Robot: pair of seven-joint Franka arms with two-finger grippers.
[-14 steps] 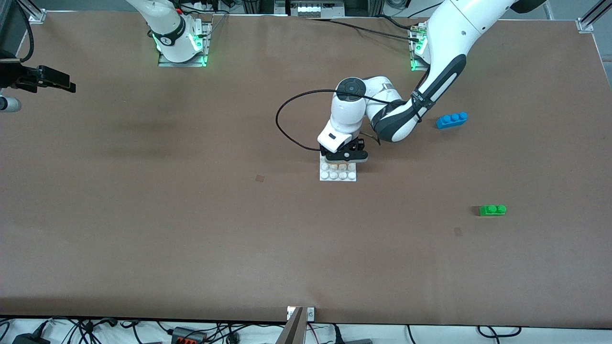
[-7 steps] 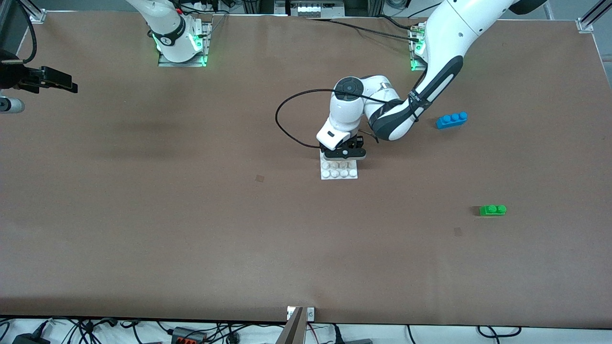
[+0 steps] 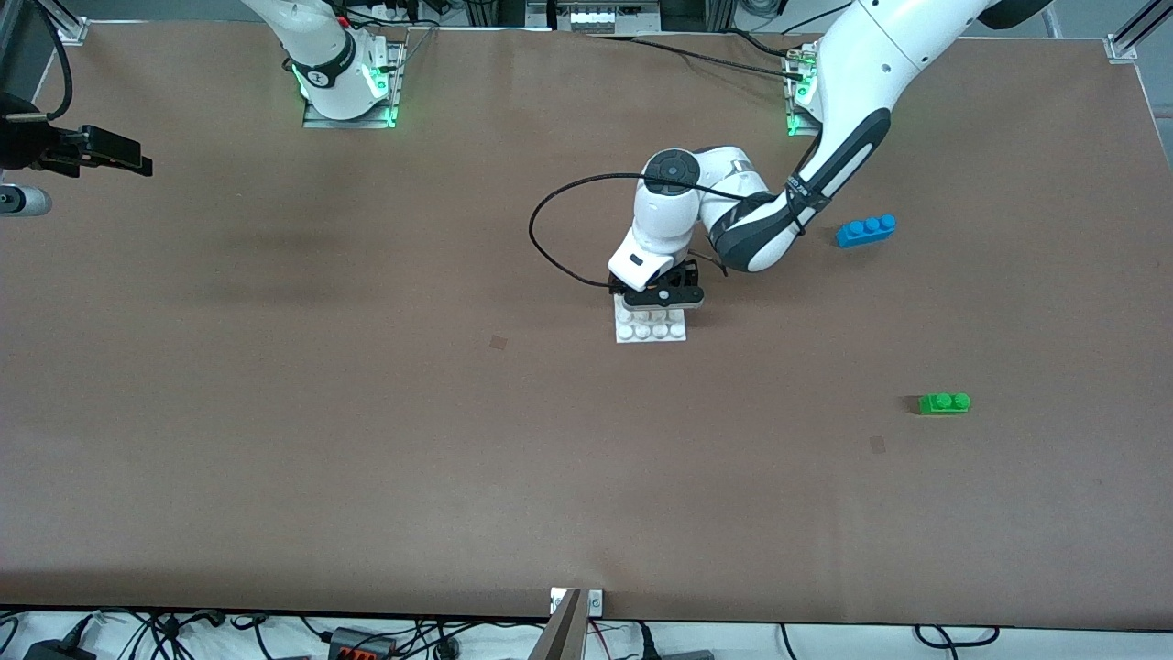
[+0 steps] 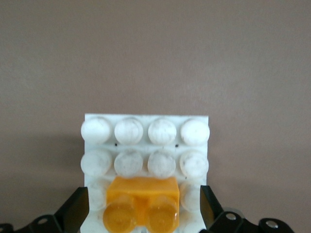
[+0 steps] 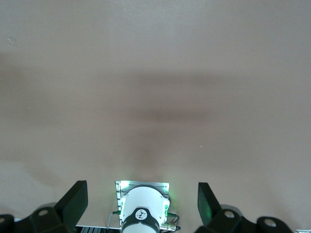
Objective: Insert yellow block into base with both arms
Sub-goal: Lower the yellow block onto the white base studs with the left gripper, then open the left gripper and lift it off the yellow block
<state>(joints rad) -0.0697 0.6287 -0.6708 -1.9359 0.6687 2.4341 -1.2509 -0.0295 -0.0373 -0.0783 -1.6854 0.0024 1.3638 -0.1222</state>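
- Altogether three bricks and one base (image 3: 651, 332): the yellow block (image 4: 143, 204) sits on the base's studs, seemingly pressed in.
- Left gripper (image 4: 143, 213) hangs over the base, fingers spread clear of the block.
- Right gripper (image 5: 141, 208) waits aloft, open.
- Blue brick (image 3: 865, 230) and green brick (image 3: 944, 402) unmoved; left gripper barely shifted.

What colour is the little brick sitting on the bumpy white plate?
Yellow-orange. The block on the base shows best in the left wrist view.
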